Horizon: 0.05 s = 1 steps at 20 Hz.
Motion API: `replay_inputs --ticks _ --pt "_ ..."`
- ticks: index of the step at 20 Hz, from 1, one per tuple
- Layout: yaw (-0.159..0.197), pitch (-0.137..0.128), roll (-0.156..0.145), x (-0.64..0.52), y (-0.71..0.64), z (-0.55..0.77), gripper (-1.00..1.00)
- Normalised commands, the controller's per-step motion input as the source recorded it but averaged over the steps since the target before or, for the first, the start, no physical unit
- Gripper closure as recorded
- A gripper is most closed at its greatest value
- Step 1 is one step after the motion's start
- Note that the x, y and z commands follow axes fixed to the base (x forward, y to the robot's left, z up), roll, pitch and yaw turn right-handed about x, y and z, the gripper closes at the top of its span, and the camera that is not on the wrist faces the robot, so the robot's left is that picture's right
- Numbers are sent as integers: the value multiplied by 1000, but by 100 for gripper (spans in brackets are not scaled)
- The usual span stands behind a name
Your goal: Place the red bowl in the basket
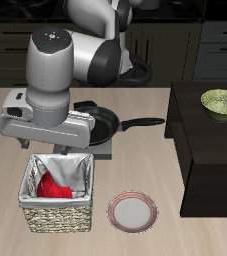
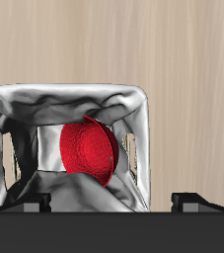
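The red bowl (image 1: 53, 187) lies tilted on its side inside the basket (image 1: 55, 216), against the grey-white cloth lining. In the wrist view the bowl (image 2: 91, 150) shows its rim and hollow, resting in the middle of the basket (image 2: 69, 99). My gripper (image 1: 53, 140) hangs right above the basket. In the wrist view the gripper (image 2: 113, 205) has its two fingertips wide apart with nothing between them, clear of the bowl.
A black pan (image 1: 105, 122) with a long handle sits just behind the basket. A pink-rimmed white plate (image 1: 132, 211) lies beside the basket near the front edge. A green-yellow bowl (image 1: 222, 101) rests on a dark cabinet (image 1: 210, 150) at the side.
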Motion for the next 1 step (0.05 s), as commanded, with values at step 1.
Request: replay_inputs --ticks 1 --pt "-54 -6 -39 -153 -144 57 -100"
